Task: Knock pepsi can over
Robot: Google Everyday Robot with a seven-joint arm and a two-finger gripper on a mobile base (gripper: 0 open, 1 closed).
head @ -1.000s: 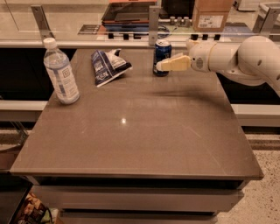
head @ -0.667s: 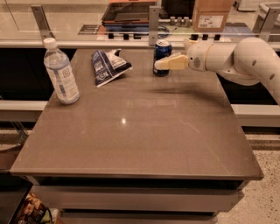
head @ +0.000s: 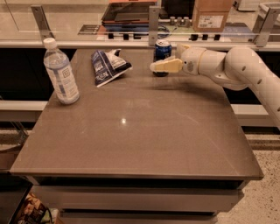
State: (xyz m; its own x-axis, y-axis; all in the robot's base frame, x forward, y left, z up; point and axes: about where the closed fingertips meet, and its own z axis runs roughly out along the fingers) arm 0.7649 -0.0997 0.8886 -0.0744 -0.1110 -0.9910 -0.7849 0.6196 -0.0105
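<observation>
The gripper (head: 155, 66) hangs over the far side of the table (head: 131, 144), just in front of the pepsi can (head: 163, 47), hiding the can's lower part. Whether the two touch cannot be told. The arm (head: 245, 65) runs out past the right edge. The cardboard box (head: 211, 13) is cut off at the top, its label too small to read. The snack bag (head: 107, 65) print is blurred.
</observation>
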